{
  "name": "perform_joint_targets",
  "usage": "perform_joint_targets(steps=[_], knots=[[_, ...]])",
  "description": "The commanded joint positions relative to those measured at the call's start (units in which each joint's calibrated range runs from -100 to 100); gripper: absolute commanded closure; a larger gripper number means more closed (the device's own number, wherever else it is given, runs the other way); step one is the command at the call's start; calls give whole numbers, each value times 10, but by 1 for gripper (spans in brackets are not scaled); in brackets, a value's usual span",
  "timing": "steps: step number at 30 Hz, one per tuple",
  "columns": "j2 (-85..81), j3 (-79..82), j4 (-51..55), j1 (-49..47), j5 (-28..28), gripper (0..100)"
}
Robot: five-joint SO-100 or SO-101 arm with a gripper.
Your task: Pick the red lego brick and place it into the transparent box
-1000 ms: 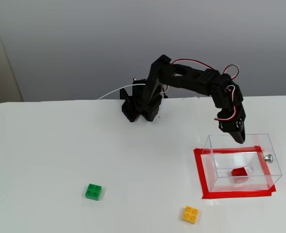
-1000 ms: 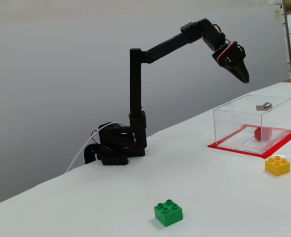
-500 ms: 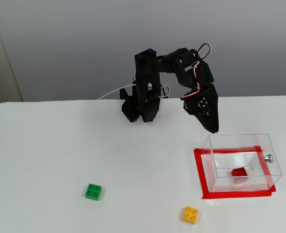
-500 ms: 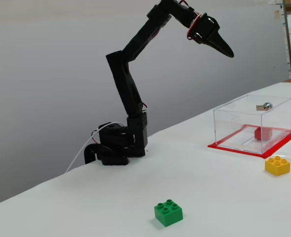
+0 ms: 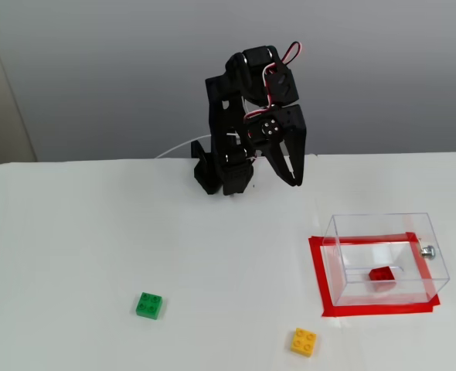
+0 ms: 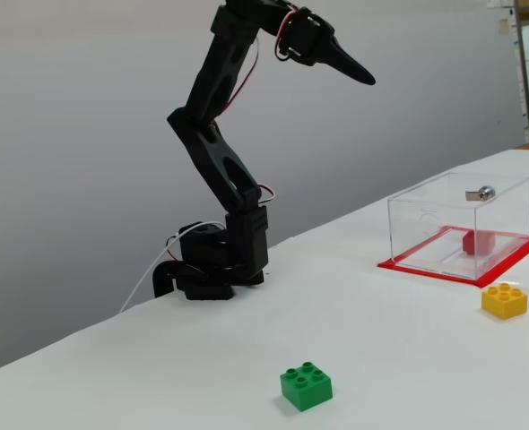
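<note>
The red lego brick (image 5: pixel 382 273) (image 6: pixel 476 241) lies on the floor of the transparent box (image 5: pixel 382 228) (image 6: pixel 426 215), which stands at the right of the table in both fixed views. My gripper (image 5: pixel 294 182) (image 6: pixel 368 80) is raised high in the air near the arm's base, well away from the box to its left. Its jaws meet at the tips and hold nothing. The arm is folded back over its base (image 5: pixel 224 176) (image 6: pixel 211 267).
A green brick (image 5: pixel 150 305) (image 6: pixel 306 386) and a yellow brick (image 5: pixel 304 342) (image 6: pixel 504 300) sit on the white table in front. A red tape outline (image 5: pixel 318 278) (image 6: pixel 408 265) frames the box. A silver knob (image 5: pixel 427 250) (image 6: pixel 485 192) sticks out of one box wall.
The arm has pulled back from above the box, folding up and toward its base, with the gripper rising and swinging left. The red brick stays in the box.
</note>
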Motion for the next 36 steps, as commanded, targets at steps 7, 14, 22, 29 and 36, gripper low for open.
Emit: perform_joint_targets(steps=[7,14,22,29,36], knots=[[-186,230,-20,59,-31,98],[-337,445,-56,123,-31,98],[-447,579,-121,155,-31,98],[-501,695,-202,155,-30,98],[-574,875,-338,176,-30,98]])
